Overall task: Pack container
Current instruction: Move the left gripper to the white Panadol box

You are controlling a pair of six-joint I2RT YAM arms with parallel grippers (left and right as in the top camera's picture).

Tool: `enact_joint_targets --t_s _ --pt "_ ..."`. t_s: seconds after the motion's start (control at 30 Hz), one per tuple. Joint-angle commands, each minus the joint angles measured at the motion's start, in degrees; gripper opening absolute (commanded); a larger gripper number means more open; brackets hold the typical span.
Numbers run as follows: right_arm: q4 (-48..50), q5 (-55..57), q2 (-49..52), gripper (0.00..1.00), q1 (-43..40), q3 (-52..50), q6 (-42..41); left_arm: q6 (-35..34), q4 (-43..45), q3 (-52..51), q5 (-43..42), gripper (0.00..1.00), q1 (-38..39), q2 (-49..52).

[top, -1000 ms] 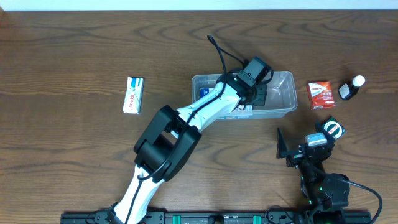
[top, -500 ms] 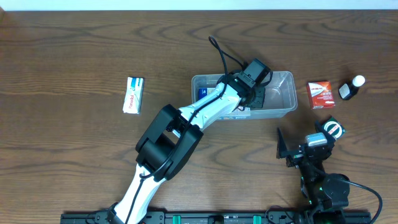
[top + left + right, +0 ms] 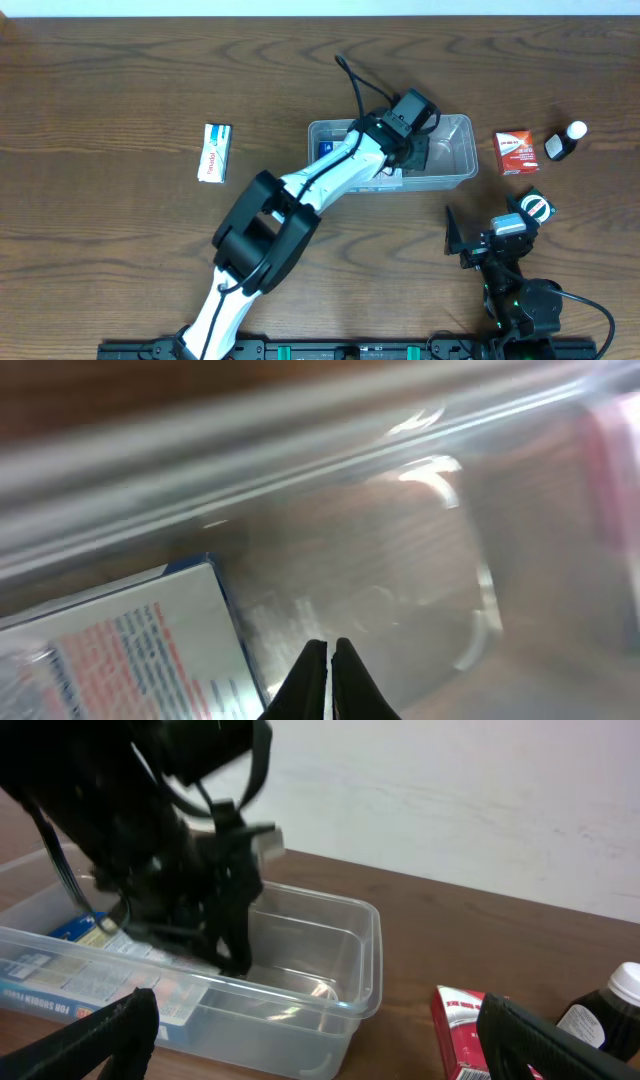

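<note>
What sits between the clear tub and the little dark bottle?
A red-and-white box, seen from overhead, between the container and the bottle.

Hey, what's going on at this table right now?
The left arm is reaching into the clear container. The left gripper is shut and empty inside the tub, beside a blue-and-white box lying there. The right gripper sits open near the front edge, holding nothing. A white carton, a red box and a small dark bottle lie outside on the table.
</note>
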State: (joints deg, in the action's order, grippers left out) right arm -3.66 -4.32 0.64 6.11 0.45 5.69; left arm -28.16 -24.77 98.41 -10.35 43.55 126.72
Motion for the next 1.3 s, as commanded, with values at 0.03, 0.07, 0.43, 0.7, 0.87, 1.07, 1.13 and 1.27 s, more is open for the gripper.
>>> enact_joint_targets --t_s 0.03,0.07,0.43,0.7,0.87,1.07,1.13,1.27 --pt "-0.2 -0.2 -0.2 0.99 -0.9 -0.1 0.8 4.4 -1.8 2.5 -0.1 0.06 -1.9 -8.8" --pt "-0.2 -0.2 -0.2 0.99 -0.9 -0.1 0.8 6.8 -3.4 2.5 -0.1 0.06 -2.7 -10.5" --pt "-0.2 -0.2 -0.2 0.99 -0.9 -0.1 0.8 21.4 -29.3 2.4 20.5 0.29 -22.5 -27.1" --pt "-0.2 -0.2 -0.2 0.99 -0.9 -0.1 0.8 25.5 -32.7 0.4 23.2 0.83 -41.4 -27.5" --pt "-0.2 -0.2 -0.2 0.99 -0.9 -0.1 0.8 31.9 -32.2 -1.4 14.7 0.99 -48.3 -24.1" --pt "-0.2 -0.2 -0.2 0.99 -0.9 -0.1 0.8 35.7 -32.1 -2.7 6.8 0.98 -49.5 -18.9" --pt "-0.2 -0.2 -0.2 0.99 -0.9 -0.1 0.8 36.2 -31.6 -3.3 6.9 0.98 -49.1 -17.0" --pt "-0.2 -0.2 -0.2 0.99 -0.9 -0.1 0.8 37.5 -31.2 -3.8 6.8 0.98 -48.7 -13.2"
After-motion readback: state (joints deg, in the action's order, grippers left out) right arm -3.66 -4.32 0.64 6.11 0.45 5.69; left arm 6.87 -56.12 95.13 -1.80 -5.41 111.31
